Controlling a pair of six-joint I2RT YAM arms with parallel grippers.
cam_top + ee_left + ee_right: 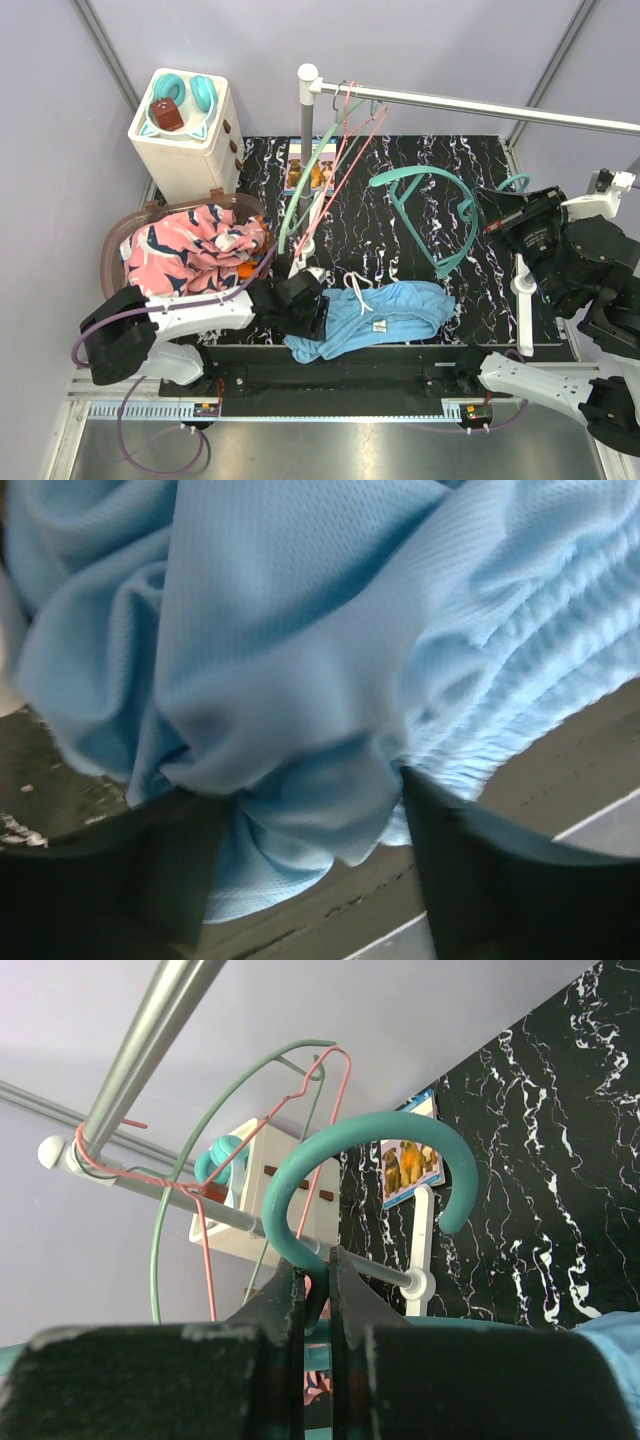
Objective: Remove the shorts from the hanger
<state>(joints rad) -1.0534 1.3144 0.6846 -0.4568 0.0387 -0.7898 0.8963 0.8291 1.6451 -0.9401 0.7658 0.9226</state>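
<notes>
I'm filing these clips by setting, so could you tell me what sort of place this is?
Probably a lab robot cell staged as a clothes-hanging station: plain walls with metal framing, two arms bolted at the edge of a black marbled tabletop, and a rail hung with wire hangers.

Pale lilac walls (60, 200) enclose a black, white-veined table (350, 230), where a steel rail (480, 105) on a grey post (305, 130) spans the back beside a white cabinet (185, 150) with brown knobs (229, 127), under even light.
</notes>
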